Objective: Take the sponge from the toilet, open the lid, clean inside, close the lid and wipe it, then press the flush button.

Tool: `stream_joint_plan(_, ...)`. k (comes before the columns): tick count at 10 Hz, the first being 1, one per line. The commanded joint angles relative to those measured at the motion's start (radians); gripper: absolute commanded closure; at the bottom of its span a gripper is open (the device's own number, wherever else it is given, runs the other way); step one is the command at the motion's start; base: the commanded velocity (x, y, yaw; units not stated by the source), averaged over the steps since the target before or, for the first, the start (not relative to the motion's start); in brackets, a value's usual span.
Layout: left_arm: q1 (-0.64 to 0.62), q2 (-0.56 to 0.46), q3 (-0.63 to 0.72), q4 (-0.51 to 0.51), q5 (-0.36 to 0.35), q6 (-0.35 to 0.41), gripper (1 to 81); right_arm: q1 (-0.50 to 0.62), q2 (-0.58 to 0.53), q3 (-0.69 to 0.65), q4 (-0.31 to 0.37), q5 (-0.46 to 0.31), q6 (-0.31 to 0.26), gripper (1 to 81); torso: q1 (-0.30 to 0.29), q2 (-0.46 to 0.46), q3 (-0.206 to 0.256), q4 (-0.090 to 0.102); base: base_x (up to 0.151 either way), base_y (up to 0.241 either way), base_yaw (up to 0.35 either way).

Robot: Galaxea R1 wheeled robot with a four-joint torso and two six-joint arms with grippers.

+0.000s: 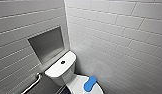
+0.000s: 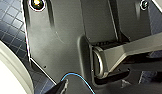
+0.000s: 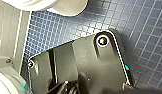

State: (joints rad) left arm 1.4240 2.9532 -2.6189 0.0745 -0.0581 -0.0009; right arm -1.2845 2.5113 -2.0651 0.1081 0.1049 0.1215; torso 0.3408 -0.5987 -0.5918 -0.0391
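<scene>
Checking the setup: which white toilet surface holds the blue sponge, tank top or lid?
The lid, the oval one: the sponge lies on it. The flat tank top carries just a dark button.

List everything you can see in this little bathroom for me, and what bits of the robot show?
Toilet: one, white, in the corner below the niche.
Lid: one, white, closed, at the head view's bottom edge.
Sponge: one, bright blue, lying on the lid.
Flush button: one, dark, centre of the tank top.
Wall niche: one, grey, recessed in the left wall.
Grab bar: one, metallic, left wall beside the toilet.
Wall tiles: many, pale, both walls.
Floor tiles: many, small, dark blue.
Robot base: one, dark, in both wrist views.
</scene>
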Motion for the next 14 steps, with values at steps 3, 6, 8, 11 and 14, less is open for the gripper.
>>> stream_joint_plan(3,-0.007,-0.003,0.003,-0.002,0.069,0.001,1.0,0.182,-0.09,0.02,0.015,-0.066,0.124,1.0,0.11,-0.173,0.0,0.0,0.0,0.0,0.0)
stream_joint_plan(6,-0.006,-0.003,0.002,-0.002,0.069,-0.004,1.0,0.259,-0.121,0.027,0.015,-0.068,0.176,1.0,0.182,-0.288,-0.048,0.0,0.0,0.0,0.0)
stream_joint_plan(8,-0.006,0.001,0.002,-0.002,0.069,-0.005,1.0,0.283,-0.118,0.031,0.015,-0.063,0.184,1.0,0.224,-0.356,-0.122,0.0,0.0,0.0,0.0)
stream_joint_plan(11,-0.004,0.008,0.002,-0.002,0.07,-0.007,1.0,0.319,-0.124,0.031,0.015,-0.065,0.187,1.0,0.293,-0.464,-0.223,0.0,0.0,0.0,0.0)
stream_joint_plan(14,0.0,0.014,0.002,-0.002,0.07,-0.005,1.0,0.394,-0.119,0.033,0.016,-0.071,0.213,1.0,0.293,-0.464,-0.189,0.0,0.0,0.0,0.0)
